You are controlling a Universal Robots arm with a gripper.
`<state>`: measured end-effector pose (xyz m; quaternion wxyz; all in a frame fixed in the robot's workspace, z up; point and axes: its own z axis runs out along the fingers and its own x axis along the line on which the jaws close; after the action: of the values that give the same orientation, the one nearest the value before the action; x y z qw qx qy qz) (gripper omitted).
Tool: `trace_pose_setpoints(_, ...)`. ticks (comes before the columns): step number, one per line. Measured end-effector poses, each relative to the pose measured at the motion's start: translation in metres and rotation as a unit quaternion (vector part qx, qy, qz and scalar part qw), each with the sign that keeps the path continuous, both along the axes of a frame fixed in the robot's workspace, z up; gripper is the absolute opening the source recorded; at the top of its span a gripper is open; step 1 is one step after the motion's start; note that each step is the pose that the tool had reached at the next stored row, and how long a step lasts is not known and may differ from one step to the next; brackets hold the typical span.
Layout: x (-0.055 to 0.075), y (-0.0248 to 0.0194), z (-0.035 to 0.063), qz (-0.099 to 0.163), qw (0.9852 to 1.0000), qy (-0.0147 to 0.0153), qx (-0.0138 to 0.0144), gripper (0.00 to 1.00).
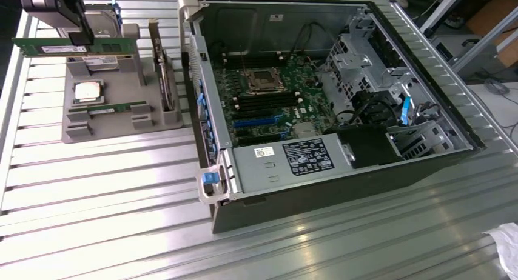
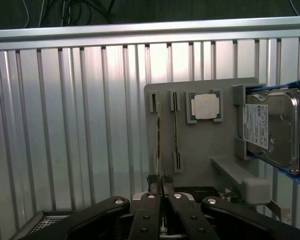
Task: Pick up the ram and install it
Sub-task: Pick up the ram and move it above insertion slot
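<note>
My tool (image 1: 81, 40) is clamped on the long, thin green ram stick (image 1: 48, 47), pads together on its flat faces near mid-length. The ram stick is held level in the air over the grey plastic parts tray (image 1: 113, 125) at the exterior view's left. It is well apart from the open dark-grey computer case (image 1: 324, 189) at the exterior view's right. The small white label (image 1: 60, 49) on the stick's face has print too small to read. Same for the black sticker on the silver power supply box (image 1: 283, 162) at the case's near edge: dense white print, unreadable. The exterior view gives the case interior: green motherboard (image 1: 239, 134), square CPU socket (image 1: 264, 80), black memory slots (image 1: 263, 101) beside the socket, and a blue latch (image 1: 210, 178) at the case's corner. The wrist view adds the stick edge-on, a thin line between my fingers (image 2: 150, 215). Beyond it the tray carries a square silver processor chip (image 2: 206, 106) in its pocket and a silver hard drive (image 2: 272, 130) in blue rails. The drive's white label text is unreadable. All of it sits on the ribbed aluminium tabletop (image 1: 97, 189).
</note>
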<state>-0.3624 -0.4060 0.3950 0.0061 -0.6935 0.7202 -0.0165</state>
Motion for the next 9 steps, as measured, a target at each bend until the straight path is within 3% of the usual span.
trace_pose_setpoints(9,0.012,0.0,0.0,0.0,1.0,0.0,-0.0001,0.12)
